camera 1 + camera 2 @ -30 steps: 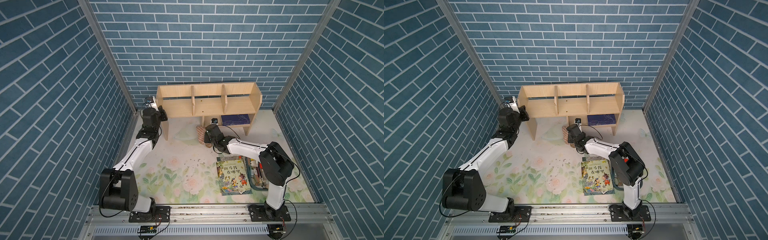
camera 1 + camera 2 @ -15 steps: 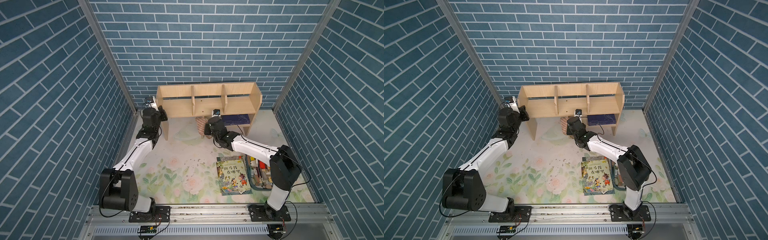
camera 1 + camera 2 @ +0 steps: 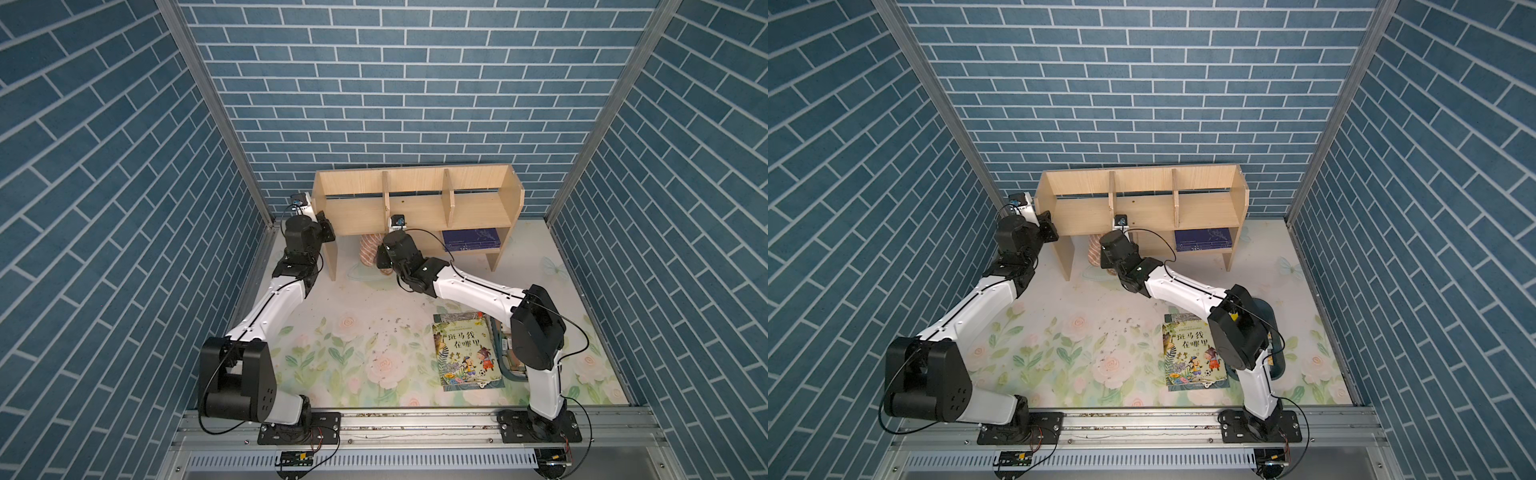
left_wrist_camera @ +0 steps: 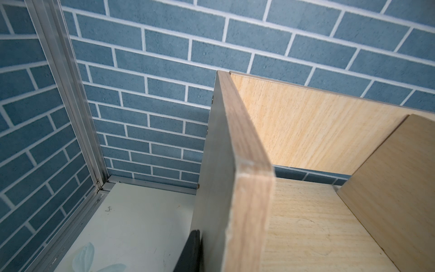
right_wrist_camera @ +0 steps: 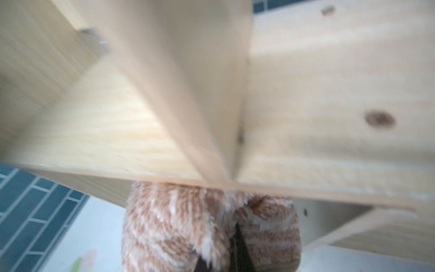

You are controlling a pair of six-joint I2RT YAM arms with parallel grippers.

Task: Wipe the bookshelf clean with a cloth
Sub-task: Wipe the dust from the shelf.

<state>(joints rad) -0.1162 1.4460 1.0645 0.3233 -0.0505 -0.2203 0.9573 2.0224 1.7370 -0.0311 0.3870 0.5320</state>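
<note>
Clamping fluffy tan-pink striped cloth (image 5: 179, 223) in right gripper (image 5: 219, 245) just under light-wood bookshelf (image 3: 478, 212) front edge; left gripper (image 3: 327, 226) at its end panel, can't tell if closed.

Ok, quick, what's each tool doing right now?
Left tool: closed on the bookshelf, gripping its side panel.
Right tool: closed, holding the cloth.

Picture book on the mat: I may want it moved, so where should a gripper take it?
The picture book lies flat, cover up, with the tray and right arm crowding one long side; probably pinch the opposite long edge, sliding the jaws in low from the mat.
</note>
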